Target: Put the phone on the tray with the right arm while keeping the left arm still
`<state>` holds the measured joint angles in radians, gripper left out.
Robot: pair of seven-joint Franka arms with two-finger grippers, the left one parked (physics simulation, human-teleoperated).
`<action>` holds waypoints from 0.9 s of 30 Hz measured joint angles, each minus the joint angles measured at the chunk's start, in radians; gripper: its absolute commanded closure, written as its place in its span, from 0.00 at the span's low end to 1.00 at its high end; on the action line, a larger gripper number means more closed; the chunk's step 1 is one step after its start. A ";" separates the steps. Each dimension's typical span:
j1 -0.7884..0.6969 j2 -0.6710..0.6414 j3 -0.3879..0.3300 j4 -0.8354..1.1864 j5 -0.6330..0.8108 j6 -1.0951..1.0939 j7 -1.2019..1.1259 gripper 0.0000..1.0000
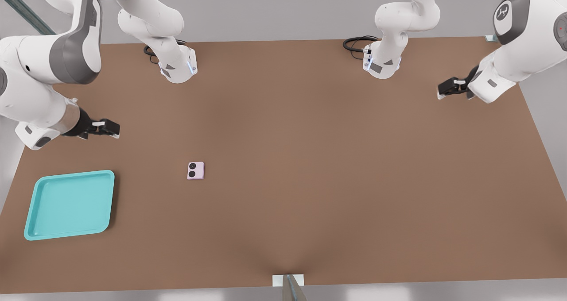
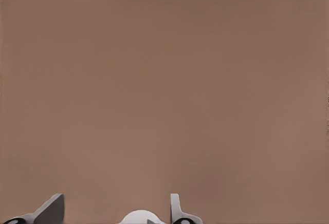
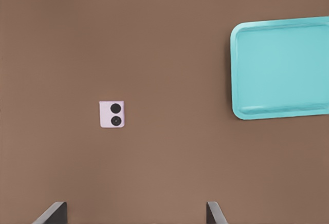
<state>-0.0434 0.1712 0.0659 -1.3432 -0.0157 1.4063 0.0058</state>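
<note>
Right arm's gripper (image 1: 116,129) aloft at the front view's left — fingers (image 3: 54,213) wide apart.

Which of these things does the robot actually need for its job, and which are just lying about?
Needed: phone; tray; the right arm's gripper, open, apart from both.
Just there: brown table; black cables by the arm bases.

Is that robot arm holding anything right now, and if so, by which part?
Nothing is held. The gripper hangs open above the table, while the phone lies untouched beside the tray.
</note>
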 measured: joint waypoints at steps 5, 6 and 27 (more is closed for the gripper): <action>0.017 0.108 0.056 -0.004 -0.007 0.088 0.006 0.00; 0.049 0.138 0.064 -0.035 -0.017 0.120 0.011 0.00; 0.135 0.386 0.083 -0.642 -0.051 1.087 0.304 0.00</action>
<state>0.0920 0.5573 0.1487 -1.9849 -0.0671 2.4937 0.3099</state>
